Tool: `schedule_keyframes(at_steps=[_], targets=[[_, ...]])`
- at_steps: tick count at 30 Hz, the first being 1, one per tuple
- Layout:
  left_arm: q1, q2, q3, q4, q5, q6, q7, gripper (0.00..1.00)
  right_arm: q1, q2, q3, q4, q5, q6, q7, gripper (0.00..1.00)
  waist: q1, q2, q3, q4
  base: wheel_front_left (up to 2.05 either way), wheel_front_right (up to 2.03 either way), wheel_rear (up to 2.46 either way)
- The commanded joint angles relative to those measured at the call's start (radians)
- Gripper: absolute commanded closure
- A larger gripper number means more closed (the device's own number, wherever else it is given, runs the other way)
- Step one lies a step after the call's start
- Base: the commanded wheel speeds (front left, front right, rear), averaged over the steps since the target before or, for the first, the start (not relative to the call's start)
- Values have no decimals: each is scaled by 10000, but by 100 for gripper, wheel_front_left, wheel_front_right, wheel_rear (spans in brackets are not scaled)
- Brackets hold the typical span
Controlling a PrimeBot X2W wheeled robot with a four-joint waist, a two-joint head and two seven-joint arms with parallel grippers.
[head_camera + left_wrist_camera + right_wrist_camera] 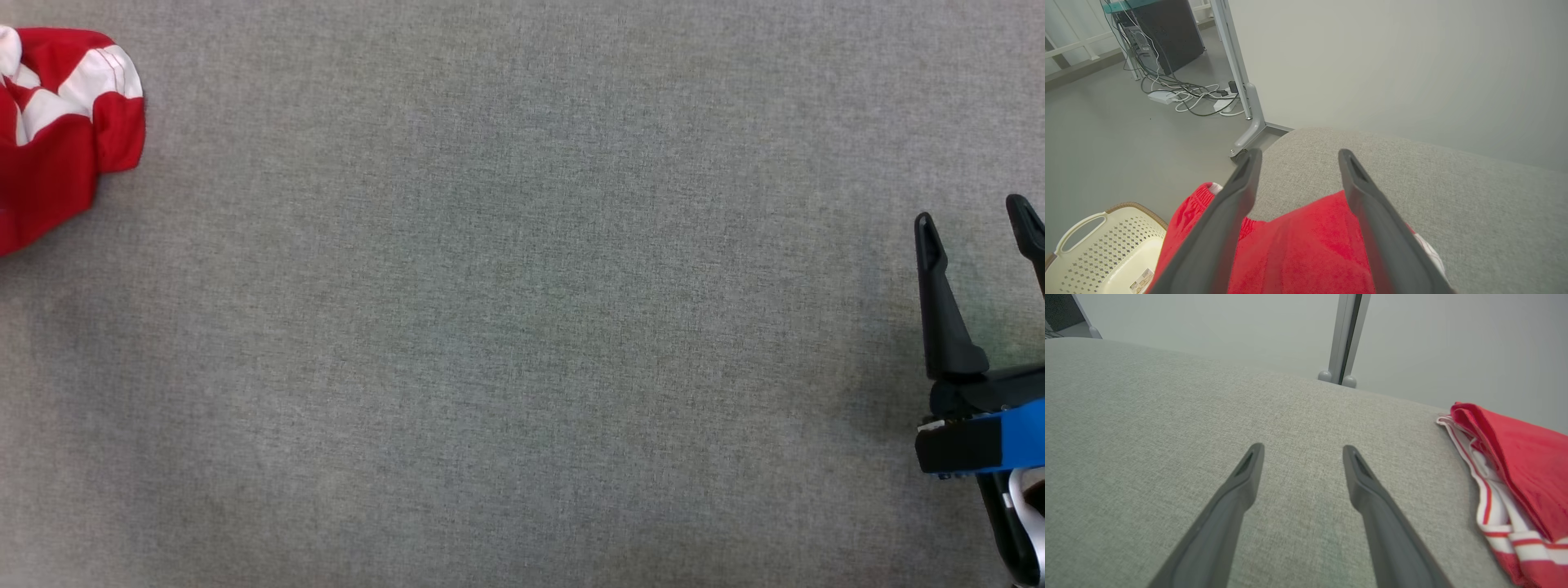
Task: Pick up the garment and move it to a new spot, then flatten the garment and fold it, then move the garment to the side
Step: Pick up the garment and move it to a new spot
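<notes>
1. The right gripper (971,211) sits low at the right side of the grey cloth-covered surface (522,327). Its fingers point toward the far side and its jaws are spread wide with nothing between them. A blue band (1016,437) wraps its wrist.
2. The left gripper (1299,154) hangs over the garment (1298,245), angled down toward the surface's left edge, jaws spread wide. Red cloth lies under both fingers; whether they touch it I cannot tell.
3. The garment is red with white stripes and lies bunched at the far left of the surface, well apart from the right gripper.
4. The head view gives the bare stretch of surface between the garment and the right gripper.
5. The left wrist view adds the floor (1106,134) beyond the edge, where a cream perforated basket (1094,253) stands just beside the hanging cloth. Farther off are a metal leg (1245,102), cables (1184,92) and a dark computer case (1167,32).
6. The right wrist view shows another red and white garment, folded, to the right of the right gripper.
</notes>
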Motion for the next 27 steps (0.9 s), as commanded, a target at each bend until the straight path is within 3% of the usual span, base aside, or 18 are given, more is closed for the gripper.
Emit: schedule_keyframes(at_steps=[1, 17, 18, 20, 21, 27], targets=[[-277, -42, -109, 418, -112, -113, 228, 0, -147, -58, -32, -78, 26, 2, 23, 0, -2, 0, 64, -8, 0, 0, 0], [-342, -706, -646, 3395, -1014, -720, 3388, 0, -193, -28, 59, 72, -13, 2, 53, 0, -2, 0, -171, -67, 0, 0, 0], [-303, -714, -714, 3528, -1007, -749, 3543, 7, -194, -23, 80, 90, -7, 2, 47, 0, -2, 0, -204, -93, 0, 0, 0], [-234, -740, -842, 3729, -1058, -797, 3744, 72, -180, -12, 104, 115, 13, 2, 36, 0, -2, 0, -260, -144, 0, 0, 0], [-219, -738, -881, 3796, -1074, -822, 3749, 100, -167, 10, 120, 131, 15, 2, 21, 0, -2, 0, -303, -175, 0, 0, 0], [-336, -509, -1104, 3778, -1017, -927, 3099, 100, -83, 111, 137, 338, 70, 2, -117, 0, -2, 0, -649, -375, 0, 0, 0]])
